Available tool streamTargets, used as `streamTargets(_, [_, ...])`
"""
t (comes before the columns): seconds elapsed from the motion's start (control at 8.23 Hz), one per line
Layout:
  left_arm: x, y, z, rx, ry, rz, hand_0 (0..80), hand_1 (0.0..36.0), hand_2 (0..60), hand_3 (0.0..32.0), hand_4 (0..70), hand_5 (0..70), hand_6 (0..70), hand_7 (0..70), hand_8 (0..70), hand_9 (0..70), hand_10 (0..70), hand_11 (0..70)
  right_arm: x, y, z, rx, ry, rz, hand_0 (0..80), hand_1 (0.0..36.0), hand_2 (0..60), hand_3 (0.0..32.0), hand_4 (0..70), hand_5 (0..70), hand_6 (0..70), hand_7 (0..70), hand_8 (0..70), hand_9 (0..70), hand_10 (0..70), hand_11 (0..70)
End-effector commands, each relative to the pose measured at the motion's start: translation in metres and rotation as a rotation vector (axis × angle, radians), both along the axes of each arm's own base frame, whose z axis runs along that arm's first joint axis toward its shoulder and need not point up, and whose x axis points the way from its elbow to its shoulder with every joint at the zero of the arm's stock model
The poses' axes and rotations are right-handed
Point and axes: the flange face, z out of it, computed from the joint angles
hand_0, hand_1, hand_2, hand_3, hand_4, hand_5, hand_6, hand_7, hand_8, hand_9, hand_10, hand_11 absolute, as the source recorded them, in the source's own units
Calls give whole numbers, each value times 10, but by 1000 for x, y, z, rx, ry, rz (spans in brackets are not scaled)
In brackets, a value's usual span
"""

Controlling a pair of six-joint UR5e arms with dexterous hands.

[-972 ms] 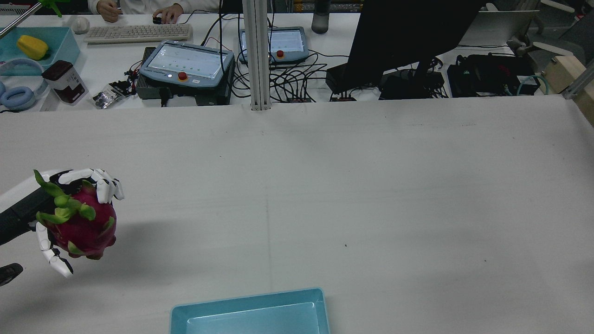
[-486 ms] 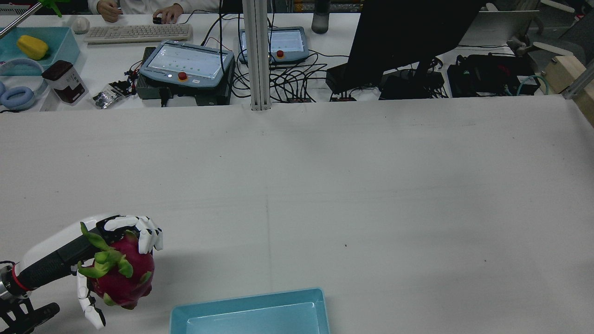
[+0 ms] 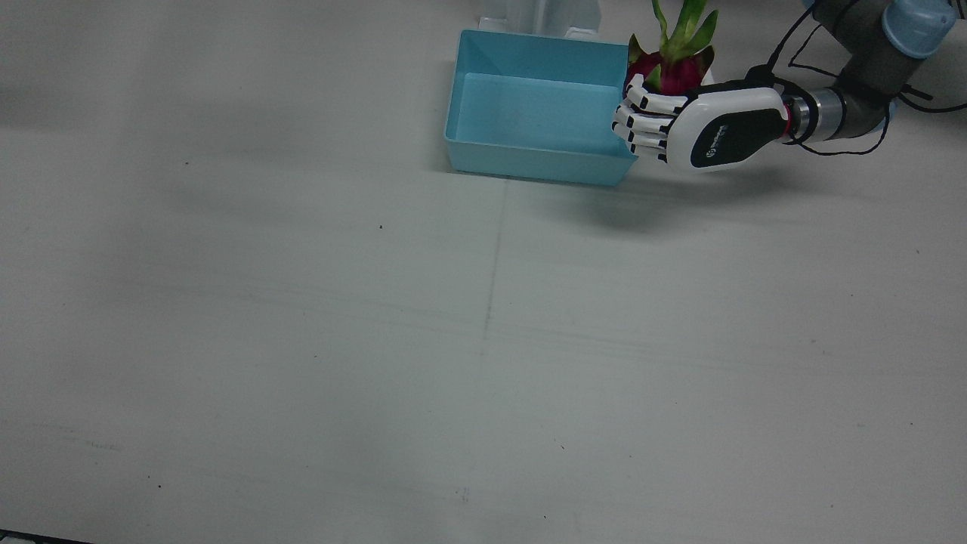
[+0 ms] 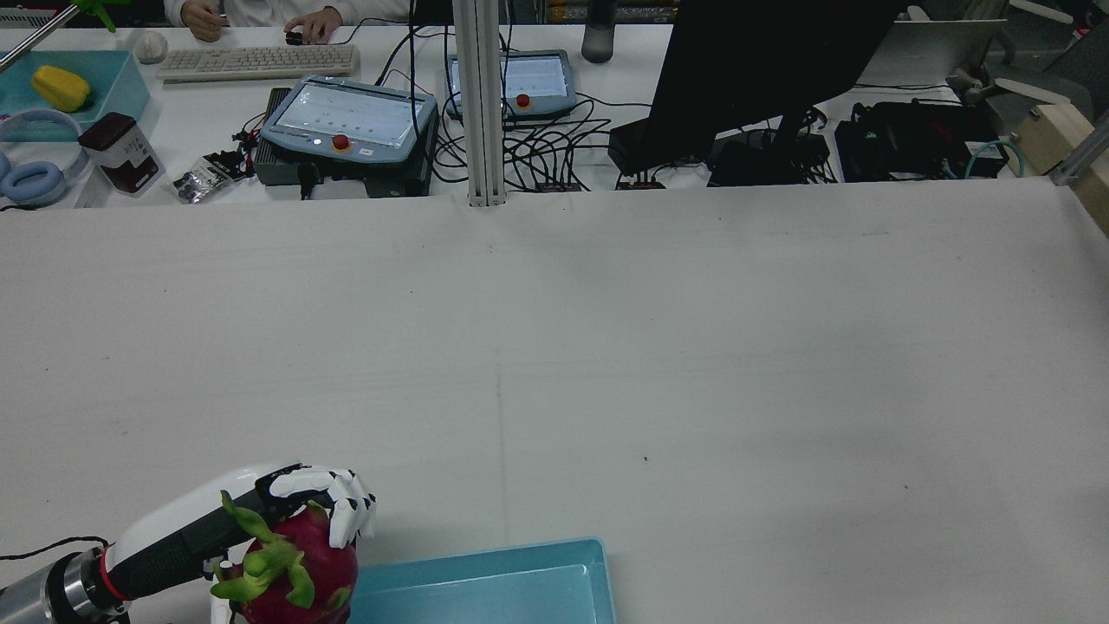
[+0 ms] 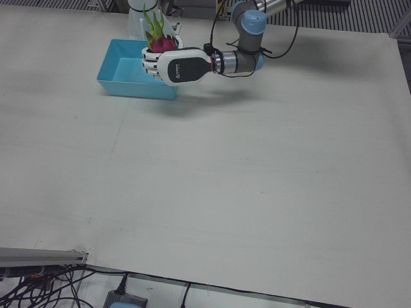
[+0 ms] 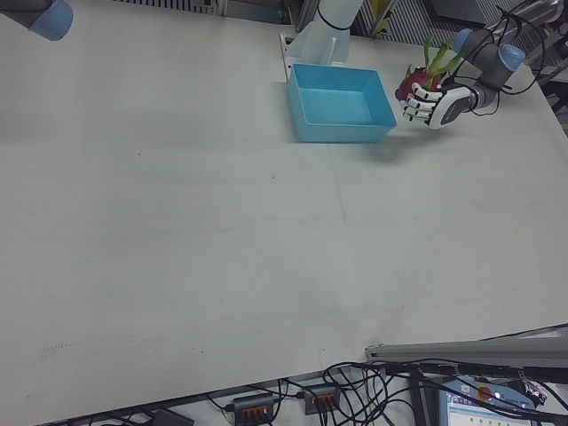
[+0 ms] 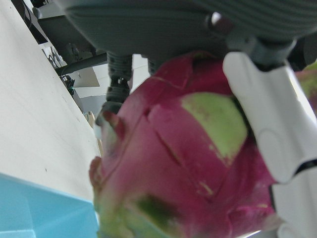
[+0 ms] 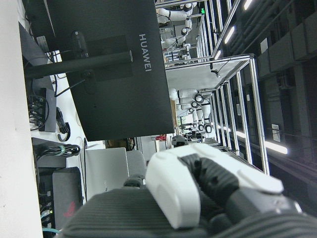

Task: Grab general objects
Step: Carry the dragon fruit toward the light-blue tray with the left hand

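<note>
A magenta dragon fruit (image 3: 676,72) with green leaf tips is held off the table by my left hand (image 3: 702,128), whose white fingers (image 3: 642,121) wrap its side. Fruit and hand hang right beside the outer wall of the empty light-blue tray (image 3: 529,162), at the robot-side table edge. The rear view puts the fruit (image 4: 299,563) and hand (image 4: 286,507) just left of the tray (image 4: 468,563). The left hand view is filled by the fruit (image 7: 188,163). Only part of my right hand (image 8: 198,193) shows, in its own view, so its fingers cannot be judged.
Beyond the table's far edge stand two teach pendants (image 4: 346,121), a black monitor (image 4: 745,69), tangled cables (image 4: 554,147) and an aluminium post (image 4: 481,104). A person's hands (image 4: 308,22) rest near a keyboard (image 4: 256,61). A right arm joint (image 6: 40,13) shows at the table corner.
My left hand has carried the dragon fruit toward the robot-side edge and rightward in the rear view, from the open table to right beside the blue tray.
</note>
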Motion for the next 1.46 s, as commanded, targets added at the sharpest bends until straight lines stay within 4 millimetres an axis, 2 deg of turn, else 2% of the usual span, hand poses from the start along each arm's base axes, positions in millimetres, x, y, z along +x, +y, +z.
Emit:
streamTargets(0.0, [28, 34, -5, 18, -14, 26, 517, 360, 600, 0, 197, 700, 670, 700, 318, 459, 410, 599, 0, 0, 0, 0, 0, 0, 0, 0, 0, 0, 0, 0, 0, 0, 0, 0, 0, 0])
streamTargets(0.36, [51, 68, -9, 24, -2, 29, 517, 360, 600, 0, 195, 700, 660, 700, 313, 455, 402, 588, 0, 0, 0, 0, 0, 0, 0, 0, 0, 0, 0, 0, 0, 0, 0, 0, 0, 0])
streamTargets(0.61, [49, 69, -15, 60, 53, -4, 510, 360, 600, 0, 179, 700, 624, 700, 299, 443, 385, 565, 0, 0, 0, 0, 0, 0, 0, 0, 0, 0, 0, 0, 0, 0, 0, 0, 0, 0])
streamTargets(0.73, [50, 70, -18, 71, 58, -17, 484, 325, 600, 0, 155, 700, 552, 700, 253, 395, 321, 479, 0, 0, 0, 0, 0, 0, 0, 0, 0, 0, 0, 0, 0, 0, 0, 0, 0, 0])
streamTargets(0.85, [52, 75, -17, 72, 56, -6, 519, 251, 539, 0, 91, 700, 409, 700, 159, 277, 240, 372, 0, 0, 0, 0, 0, 0, 0, 0, 0, 0, 0, 0, 0, 0, 0, 0, 0, 0])
streamTargets(0.97, [53, 75, -17, 71, 55, -6, 543, 204, 241, 0, 66, 700, 331, 635, 114, 208, 192, 301, 0, 0, 0, 0, 0, 0, 0, 0, 0, 0, 0, 0, 0, 0, 0, 0, 0, 0])
streamTargets(1.09, [53, 75, -16, 72, 51, -5, 545, 149, 0, 0, 12, 700, 195, 403, 29, 67, 89, 151, 0, 0, 0, 0, 0, 0, 0, 0, 0, 0, 0, 0, 0, 0, 0, 0, 0, 0])
streamTargets(1.21, [54, 77, -15, 71, 50, -1, 550, 156, 0, 0, 0, 700, 129, 276, 15, 41, 53, 99, 0, 0, 0, 0, 0, 0, 0, 0, 0, 0, 0, 0, 0, 0, 0, 0, 0, 0])
streamTargets(1.34, [54, 77, -15, 71, 51, 0, 548, 155, 0, 0, 0, 700, 115, 255, 13, 37, 47, 91, 0, 0, 0, 0, 0, 0, 0, 0, 0, 0, 0, 0, 0, 0, 0, 0, 0, 0])
